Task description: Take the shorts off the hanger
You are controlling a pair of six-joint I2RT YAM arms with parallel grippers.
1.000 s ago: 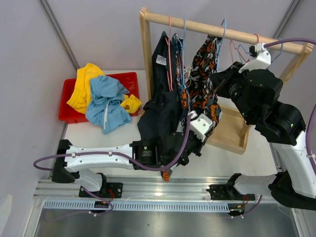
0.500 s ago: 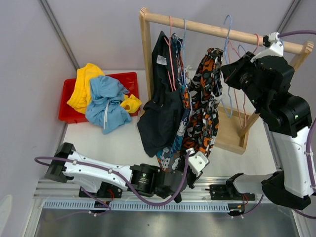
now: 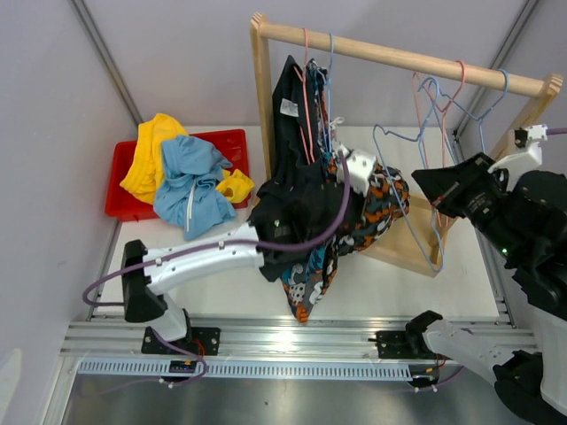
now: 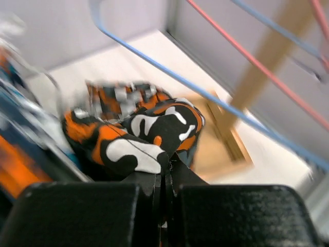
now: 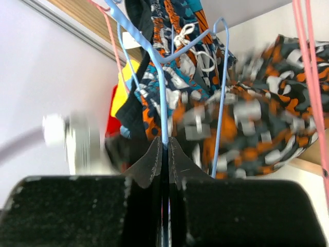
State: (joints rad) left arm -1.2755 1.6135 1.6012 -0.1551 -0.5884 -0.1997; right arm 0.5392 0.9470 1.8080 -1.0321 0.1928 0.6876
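- Patterned shorts (image 3: 385, 199) were bunched in the left gripper (image 4: 164, 172), its jaws clamped tight on the fabric.
- Right gripper (image 5: 164, 149) pinched the wire of a blue hanger (image 5: 162, 103).
- Black shorts (image 3: 288, 106) and a second patterned pair (image 3: 306, 283) hung from the wooden rack (image 3: 390, 55).
- Yellow shorts (image 3: 151, 150) and blue shorts (image 3: 190, 181) lay in the red tray (image 3: 232, 142).

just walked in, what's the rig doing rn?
The left gripper is shut on a pinch of the orange patterned shorts. The right gripper is clamped on the wire of a blue hanger. From above, that hanger looks bare, with the shorts bunched at the left gripper. The black shorts and a second patterned pair hang on the wooden rack. The yellow shorts and blue shorts lie in the red bin.
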